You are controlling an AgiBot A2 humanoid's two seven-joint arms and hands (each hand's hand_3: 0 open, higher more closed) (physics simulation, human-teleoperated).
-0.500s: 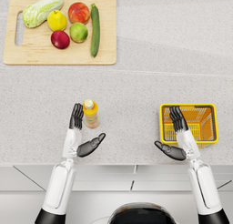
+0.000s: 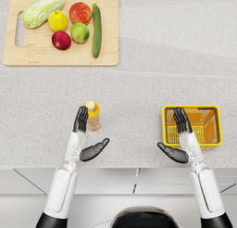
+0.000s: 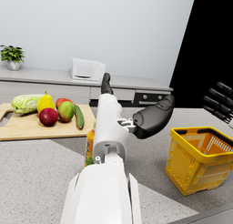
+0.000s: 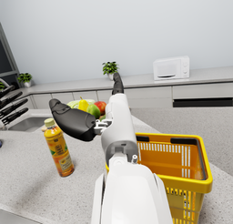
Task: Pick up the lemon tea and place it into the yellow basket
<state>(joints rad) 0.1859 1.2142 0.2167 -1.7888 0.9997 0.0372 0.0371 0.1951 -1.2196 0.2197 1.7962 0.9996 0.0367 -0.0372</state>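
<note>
Here the lemon tea [image 2: 93, 116] stands upright on the worktop [image 2: 139, 92], lower left of centre, just right of the spread, empty left hand [image 2: 85, 135]; the right hand [image 2: 179, 138], also spread, hovers by the yellow basket [image 2: 214, 125].

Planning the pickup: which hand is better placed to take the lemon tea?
Left. The left hand is open right beside the lemon tea; the right hand hovers by the yellow basket, farther away.

I can't read any text from here. The lemon tea [image 4: 58, 148] carries an orange and green label, but whatever is printed on it is too small and blurred for me to make out. I see no other labels, numbers or signs.
</note>
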